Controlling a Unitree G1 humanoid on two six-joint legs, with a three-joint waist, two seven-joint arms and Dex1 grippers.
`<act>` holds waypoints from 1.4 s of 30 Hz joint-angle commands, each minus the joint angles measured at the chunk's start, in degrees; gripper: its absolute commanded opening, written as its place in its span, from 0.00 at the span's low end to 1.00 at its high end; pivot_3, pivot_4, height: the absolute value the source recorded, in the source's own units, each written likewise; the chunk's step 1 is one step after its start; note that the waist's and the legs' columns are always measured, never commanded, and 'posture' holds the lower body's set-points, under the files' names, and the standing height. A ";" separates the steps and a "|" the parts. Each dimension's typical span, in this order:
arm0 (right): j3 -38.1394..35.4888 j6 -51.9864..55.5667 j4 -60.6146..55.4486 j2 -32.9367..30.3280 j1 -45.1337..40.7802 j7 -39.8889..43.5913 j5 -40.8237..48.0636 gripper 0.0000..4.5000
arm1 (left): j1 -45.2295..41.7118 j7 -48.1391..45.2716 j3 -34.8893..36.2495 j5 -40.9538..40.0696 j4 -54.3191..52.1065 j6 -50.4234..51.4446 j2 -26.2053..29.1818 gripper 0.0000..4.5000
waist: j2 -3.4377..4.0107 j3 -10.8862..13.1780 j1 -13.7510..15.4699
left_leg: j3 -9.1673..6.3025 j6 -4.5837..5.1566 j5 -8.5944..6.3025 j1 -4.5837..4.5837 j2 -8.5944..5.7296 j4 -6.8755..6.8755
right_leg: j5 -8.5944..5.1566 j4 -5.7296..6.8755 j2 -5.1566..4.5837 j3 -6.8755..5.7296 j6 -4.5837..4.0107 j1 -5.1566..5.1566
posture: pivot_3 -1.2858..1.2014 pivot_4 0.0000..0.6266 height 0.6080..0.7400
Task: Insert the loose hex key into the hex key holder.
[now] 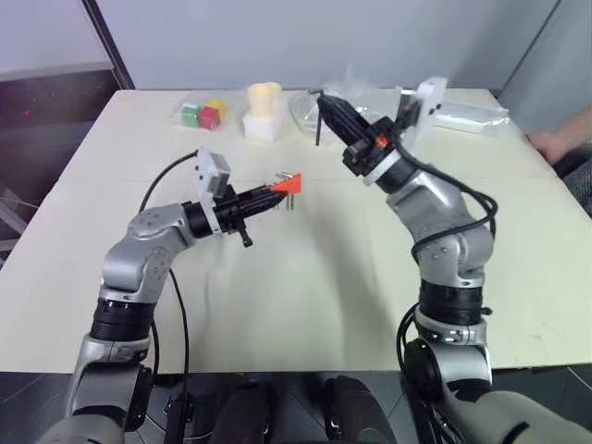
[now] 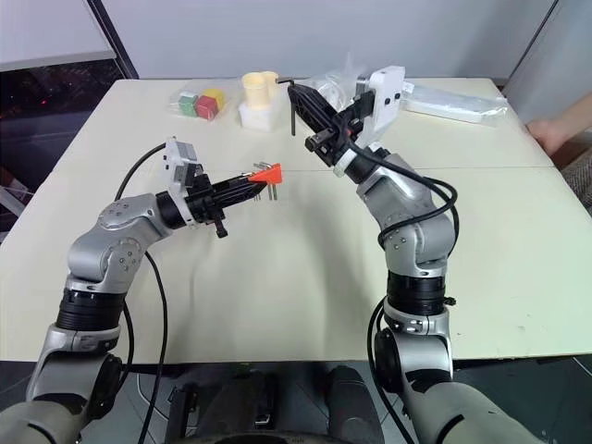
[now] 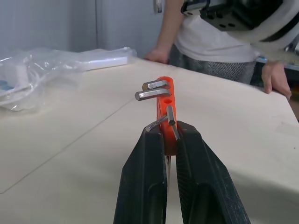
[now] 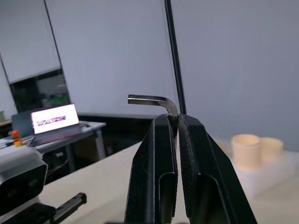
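My left gripper [image 1: 270, 194] is shut on the hex key holder [image 1: 289, 181], a small red-orange block held above the middle of the table. In the left wrist view the holder [image 3: 166, 98] stands between the two black fingers [image 3: 147, 177], with a few metal keys sticking out of one side. My right gripper [image 1: 326, 104] is raised further back and to the right, shut on the loose hex key [image 1: 317, 127]. That key is a thin dark bent rod whose long leg hangs down from the fingertips. Its short bent end [image 4: 150, 99] juts out above the fingers in the right wrist view.
Along the table's far edge lie a bag of red, green and yellow cubes [image 1: 203, 113], cream cups on a white foam block [image 1: 265, 112], crumpled clear bags [image 1: 350, 91] and a bagged white box [image 1: 472, 117]. A person's hand [image 1: 561, 140] rests at the far right edge.
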 commanded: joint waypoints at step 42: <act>7.64 -6.89 -3.99 -3.50 1.76 0.06 -1.21 0.00 | -3.42 -0.20 0.91 -0.06 0.79 -0.82 -0.04 0.00 | 0.00 0.00 0.04 | 0.00 0.00 0.00 0.00 0.00 0.00 | 0.00 0.00 0.01 0.00 0.00 -0.01 | 0.52 0.24 1.00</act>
